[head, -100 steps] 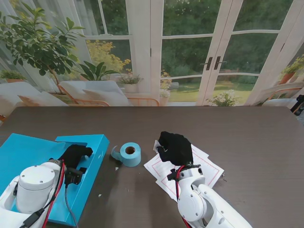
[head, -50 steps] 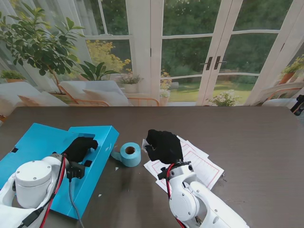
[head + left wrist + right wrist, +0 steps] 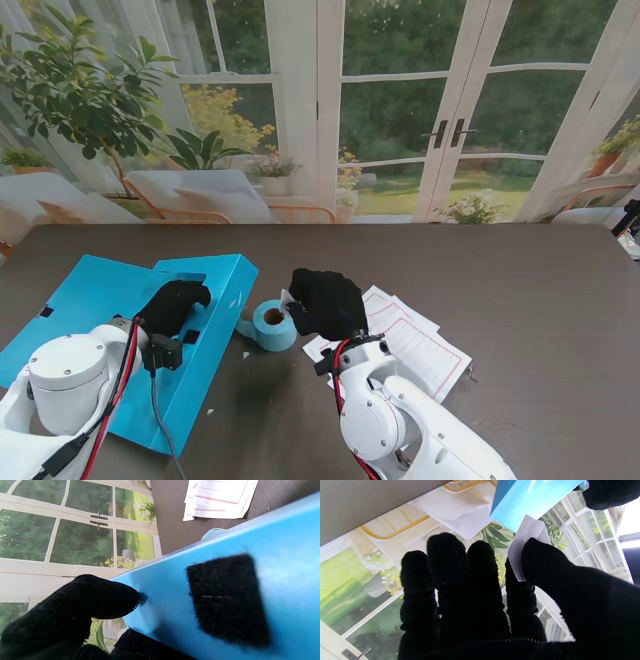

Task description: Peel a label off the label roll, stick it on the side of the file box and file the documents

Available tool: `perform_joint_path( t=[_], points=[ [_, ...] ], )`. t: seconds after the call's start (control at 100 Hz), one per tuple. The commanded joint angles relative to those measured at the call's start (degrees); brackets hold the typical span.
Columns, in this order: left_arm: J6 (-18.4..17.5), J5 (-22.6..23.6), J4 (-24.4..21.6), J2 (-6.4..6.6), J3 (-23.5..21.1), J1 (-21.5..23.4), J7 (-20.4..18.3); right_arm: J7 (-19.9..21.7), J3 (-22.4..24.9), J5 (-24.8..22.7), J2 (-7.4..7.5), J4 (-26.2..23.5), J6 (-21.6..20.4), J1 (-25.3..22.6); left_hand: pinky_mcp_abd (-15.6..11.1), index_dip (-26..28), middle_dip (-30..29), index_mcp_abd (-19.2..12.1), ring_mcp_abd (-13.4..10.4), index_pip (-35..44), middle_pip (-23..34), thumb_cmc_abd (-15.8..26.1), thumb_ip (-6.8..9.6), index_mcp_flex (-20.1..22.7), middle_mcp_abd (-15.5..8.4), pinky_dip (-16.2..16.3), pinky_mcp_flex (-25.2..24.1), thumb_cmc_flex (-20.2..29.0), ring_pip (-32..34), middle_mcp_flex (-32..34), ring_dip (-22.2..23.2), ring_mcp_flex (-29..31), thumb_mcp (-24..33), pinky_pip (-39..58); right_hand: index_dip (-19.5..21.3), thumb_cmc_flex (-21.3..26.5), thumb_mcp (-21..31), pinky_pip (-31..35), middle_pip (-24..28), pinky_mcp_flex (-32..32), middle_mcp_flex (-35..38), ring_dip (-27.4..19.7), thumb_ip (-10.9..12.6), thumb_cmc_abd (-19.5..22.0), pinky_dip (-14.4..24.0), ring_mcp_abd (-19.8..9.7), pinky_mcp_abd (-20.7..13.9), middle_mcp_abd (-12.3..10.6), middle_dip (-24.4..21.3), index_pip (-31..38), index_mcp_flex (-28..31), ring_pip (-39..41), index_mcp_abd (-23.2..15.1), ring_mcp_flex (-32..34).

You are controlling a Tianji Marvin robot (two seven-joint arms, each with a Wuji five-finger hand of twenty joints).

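Left hand: the black-gloved left hand (image 3: 172,305) grips the flat bright-blue cardboard file box (image 3: 120,340), fingers (image 3: 100,600) clamped on its raised edge; the box is tilted up off the dark wood-grain bench (image 3: 520,290).
File box: it sits at the left of the bench, its right edge close to the label roll, a square black hook-and-loop patch (image 3: 227,600) on the face the left wrist view shows.
Right hand: the black-gloved right hand (image 3: 325,300) hovers between the roll and the papers, just beside the roll; thumb and forefinger (image 3: 540,562) pinch a small white label (image 3: 527,540), the other fingers straight and together.
Label: held in the air near the corner of the blue box, overlapping it in the right wrist view.
Label roll: the light-blue roll of label tape (image 3: 272,325) stands on the bench between the box and the right hand, a loose tail curling towards the box.
Documents: the white sheets with red ruled lines (image 3: 420,345) lie fanned on the bench to the right of the roll, partly under the right arm.
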Motion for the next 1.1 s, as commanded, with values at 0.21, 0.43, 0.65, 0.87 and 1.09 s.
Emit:
perform_joint_path(
  t=[0.21,0.43,0.65,0.87,1.09],
  points=[
    [0.26,-1.51,-0.25,-0.73,1.40,-1.39,-0.65,0.73,-3.32,1.99,-2.24,0.71,0.93,2.14,-1.48,1.63,0.82,4.75,-3.00,4.18,5.27,2.49,-0.43,-2.26,-9.23,-1.33,2.34,3.11,4.60,1.14,-0.40,2.50,5.52,6.34,0.89,0.50,3.97,0.23,0.43,-0.98,-0.18,-0.05,1.06,1.13,1.04,-0.10,-0.42,-0.08,0.66,-0.02,-1.27,-1.01,-1.21,1.29],
    [0.24,-1.89,0.33,-1.00,2.20,-2.01,0.18,-0.01,-5.53,3.06,-3.47,2.57,1.42,3.70,-1.45,1.62,0.84,4.78,-2.86,4.20,5.52,2.74,-0.61,-2.41,-8.97,-1.66,2.20,2.90,4.90,0.92,-0.41,2.26,5.69,6.40,0.90,0.48,3.47,0.29,0.41,-1.32,-0.46,-0.11,1.22,1.53,1.22,0.07,-0.29,-0.02,0.69,-0.19,-1.47,-1.46,-1.12,1.32],
    [0.01,-2.22,0.11,-1.14,2.55,-1.98,0.72,-0.75,-7.70,4.72,-5.14,5.68,2.74,5.86,-1.36,1.57,0.82,4.79,-2.66,4.17,5.64,2.89,-0.71,-2.41,-8.85,-1.83,1.88,2.79,5.02,0.76,-0.44,2.07,5.84,6.29,0.96,0.48,3.09,0.42,0.42,-1.49,-0.65,-0.09,1.33,1.83,1.36,0.07,-0.27,0.08,0.68,-0.28,-1.55,-1.67,-1.27,1.30],
    [-0.25,-1.66,0.12,-0.80,2.31,-1.85,-0.36,-1.58,-9.23,6.47,-6.81,8.62,3.93,7.77,-1.32,1.60,0.79,4.74,-2.65,4.18,5.70,2.96,-0.84,-2.43,-8.81,-1.87,1.85,2.70,5.08,0.76,-0.46,2.02,5.85,6.28,0.98,0.38,2.61,0.43,0.48,-1.61,-0.84,-0.14,1.42,2.20,1.42,0.08,-0.20,0.05,0.70,-0.38,-1.75,-1.89,-1.27,1.29],
    [-0.24,-1.21,-0.19,-0.78,2.22,-1.60,-0.29,-1.77,-10.04,7.50,-7.68,10.13,4.50,8.69,-1.31,1.68,0.80,4.70,-2.75,4.17,5.78,2.98,-0.88,-2.46,-8.84,-1.89,1.81,2.70,5.18,0.75,-0.47,2.03,5.93,6.27,1.04,0.24,2.11,0.55,0.57,-1.88,-1.24,-0.23,1.60,2.80,1.55,0.18,-0.14,0.13,0.73,-0.47,-2.15,-2.21,-1.40,1.29]
  ],
)
